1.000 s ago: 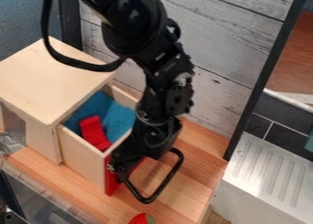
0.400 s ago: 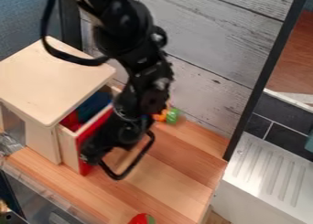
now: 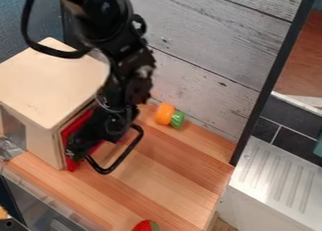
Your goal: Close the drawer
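Observation:
The gripper [image 3: 85, 152] is low at the left of the work surface, against the drawer's red front [image 3: 72, 165]. That front now lies nearly flush with the light wooden cabinet [image 3: 44, 91], and the arm hides much of it. The drawer's inside is out of sight. A black loop handle [image 3: 121, 154] stands out on the right side, beside the gripper.
An orange and green toy vegetable [image 3: 166, 114] lies near the back wall. Another toy, red and green [image 3: 146, 225], is at the front edge of the wooden counter [image 3: 182, 178]. A white ridged surface [image 3: 277, 178] is to the right.
The gripper has moved left and slightly up in the view, and the drawer has slid into the cabinet along with it. The orange and green toy has come into sight.

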`<state>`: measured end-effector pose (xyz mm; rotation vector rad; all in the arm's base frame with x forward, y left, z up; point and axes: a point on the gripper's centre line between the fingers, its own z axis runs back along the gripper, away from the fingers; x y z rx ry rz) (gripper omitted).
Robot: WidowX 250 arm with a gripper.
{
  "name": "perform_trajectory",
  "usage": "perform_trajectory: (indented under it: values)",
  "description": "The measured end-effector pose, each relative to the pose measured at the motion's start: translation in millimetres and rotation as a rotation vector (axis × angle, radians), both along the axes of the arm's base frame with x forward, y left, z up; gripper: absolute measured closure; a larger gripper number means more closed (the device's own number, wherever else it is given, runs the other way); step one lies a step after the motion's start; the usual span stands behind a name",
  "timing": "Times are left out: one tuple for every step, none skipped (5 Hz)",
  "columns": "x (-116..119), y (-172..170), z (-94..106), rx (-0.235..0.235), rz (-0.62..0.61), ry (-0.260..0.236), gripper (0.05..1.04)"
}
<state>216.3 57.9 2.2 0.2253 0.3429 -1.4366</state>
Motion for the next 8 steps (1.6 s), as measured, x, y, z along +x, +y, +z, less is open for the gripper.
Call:
perform_trajectory:
  values:
    - [-3.5,7.0,-0.5,0.003,0.011,0.007,0.083]
    - [-6.3,9.8,-2.3,-0.003,0.011,0.010,0.083]
    - [-9.0,1.2,-5.4,-0.060,0.009,0.013,0.083]
    - [-3.5,-33.2,4.9,-0.244,-0.013,-0.035,0.083]
    - [2.3,-71.0,33.6,-0.342,-0.006,-0.106,0.083]
    - [-2.8,-75.2,55.9,-0.373,0.116,-0.157,0.083]
    - [-18.0,-62.5,71.4,-0.331,0.293,-0.198,0.083]
    - [-39.5,-46.4,85.7,-0.387,0.528,-0.259,0.083]
